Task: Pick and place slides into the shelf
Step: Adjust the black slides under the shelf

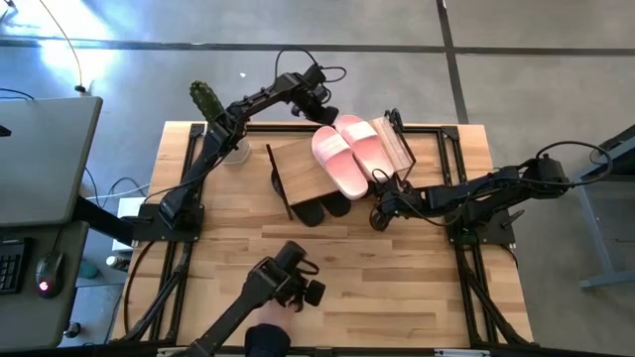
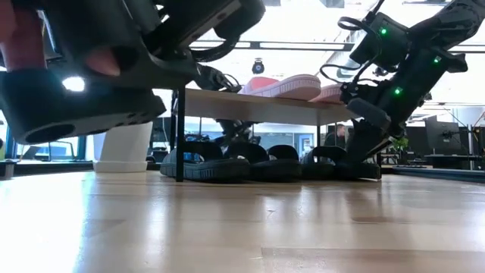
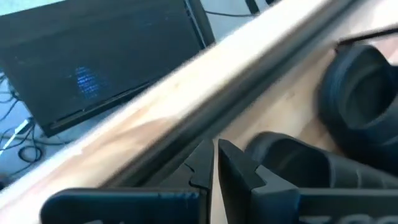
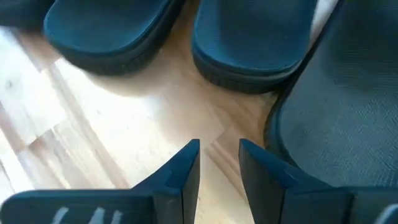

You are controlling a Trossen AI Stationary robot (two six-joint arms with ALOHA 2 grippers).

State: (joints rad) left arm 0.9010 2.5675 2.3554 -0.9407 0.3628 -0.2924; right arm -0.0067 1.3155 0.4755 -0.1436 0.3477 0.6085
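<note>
The shelf (image 1: 303, 171) stands mid-table, its plank top (image 2: 250, 106) on thin black legs. The pale pink slides (image 1: 347, 154) lie on the plank, as the low view (image 2: 284, 85) also shows. Black slides (image 2: 250, 163) stand in a row on the tabletop under it, their ends poking out at the near side (image 1: 322, 208). My right gripper (image 1: 380, 210) is low at the shelf's right near corner, slightly open and empty (image 4: 219, 155), with black slide soles (image 4: 255, 37) just ahead. My left gripper (image 1: 322, 99) is behind the shelf at the far edge, shut (image 3: 215, 167). My right gripper has the outer side of one finger (image 4: 267, 165) right beside the sole edge of a black slide (image 4: 277, 134) that rests on the tabletop. I cannot tell whether they touch. Nothing is between the fingers.
A white pot (image 1: 236, 151) with a green plant (image 1: 203, 99) stands at the far left. A third dark arm (image 1: 288, 283) held by a person's hand (image 1: 268, 340) is near the front edge and looms large in the low view (image 2: 91, 91). A desk (image 1: 40, 159) stands left of the table.
</note>
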